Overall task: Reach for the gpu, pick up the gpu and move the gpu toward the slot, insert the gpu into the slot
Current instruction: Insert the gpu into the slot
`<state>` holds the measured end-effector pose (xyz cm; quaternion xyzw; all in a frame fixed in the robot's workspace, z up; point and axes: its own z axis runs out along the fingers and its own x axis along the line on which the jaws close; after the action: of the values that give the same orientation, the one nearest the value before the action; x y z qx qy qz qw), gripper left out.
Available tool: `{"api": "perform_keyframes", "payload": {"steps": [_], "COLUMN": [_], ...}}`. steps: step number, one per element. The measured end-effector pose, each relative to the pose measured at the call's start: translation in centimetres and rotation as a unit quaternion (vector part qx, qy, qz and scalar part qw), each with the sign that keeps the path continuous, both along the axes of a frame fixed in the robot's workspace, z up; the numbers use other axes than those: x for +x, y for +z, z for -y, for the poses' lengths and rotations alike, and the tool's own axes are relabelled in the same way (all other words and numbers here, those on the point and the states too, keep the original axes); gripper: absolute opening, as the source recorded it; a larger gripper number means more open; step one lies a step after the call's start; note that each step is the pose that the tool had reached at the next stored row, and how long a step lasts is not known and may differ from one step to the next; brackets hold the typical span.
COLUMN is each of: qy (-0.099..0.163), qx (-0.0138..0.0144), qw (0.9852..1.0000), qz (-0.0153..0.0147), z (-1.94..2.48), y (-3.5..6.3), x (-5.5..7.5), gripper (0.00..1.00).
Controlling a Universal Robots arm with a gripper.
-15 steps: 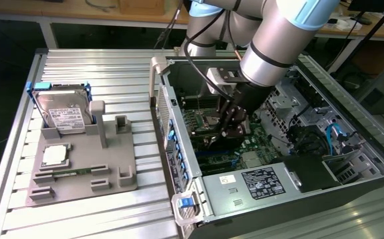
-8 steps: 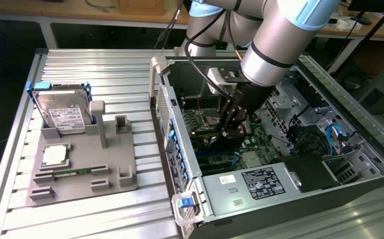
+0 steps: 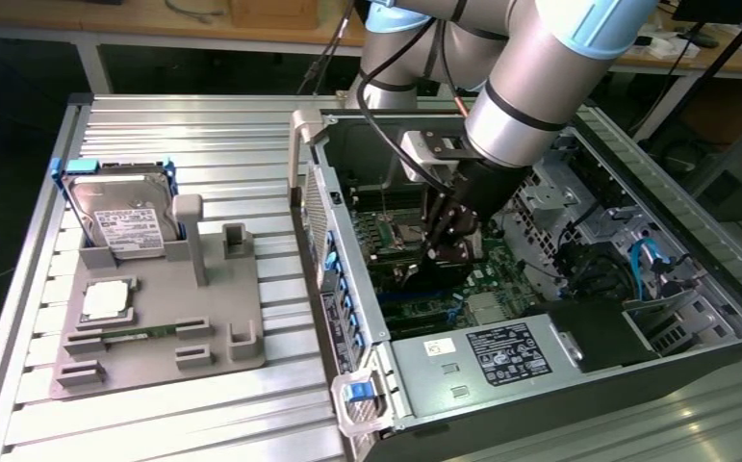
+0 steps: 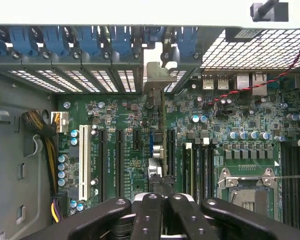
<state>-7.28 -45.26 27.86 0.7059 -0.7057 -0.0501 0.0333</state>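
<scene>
End effector (image 4: 162, 192) pinching gpu (image 4: 158, 125), edge upright

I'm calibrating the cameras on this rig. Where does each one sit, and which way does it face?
Exterior view: high beside the table, looking down into the open computer case; arm and gripper show.
Wrist view: on the wrist, looking along the fingers at the motherboard; gripper shut on the gpu.
Shared: gripper and motherboard.

The motherboard (image 4: 140, 115) is dark green with black slots and one white slot (image 4: 83, 162); the clips (image 4: 90, 40) are blue, and the twisted wire (image 4: 250, 88) is red and black. The hand (image 4: 163, 192) is black, and the gpu (image 4: 159, 80) has a silver bracket. The hard drive (image 3: 120, 217) is silver with a white label, the tray (image 3: 217, 327) grey, the ribbed surface (image 3: 204, 125) silver.
</scene>
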Motion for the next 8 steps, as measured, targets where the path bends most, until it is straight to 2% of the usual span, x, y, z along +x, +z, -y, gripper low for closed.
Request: {"api": "perform_keyframes", "payload": {"steps": [5, 8], "qy": [0.000, 0.000], "qx": [0.0000, 0.0000], "qw": [1.0000, 1.0000], "qz": [0.0000, 0.0000], "z": [0.00, 0.00], "y": [0.00, 0.00], "x": [0.00, 0.00], "gripper": [0.11, 0.30]}}
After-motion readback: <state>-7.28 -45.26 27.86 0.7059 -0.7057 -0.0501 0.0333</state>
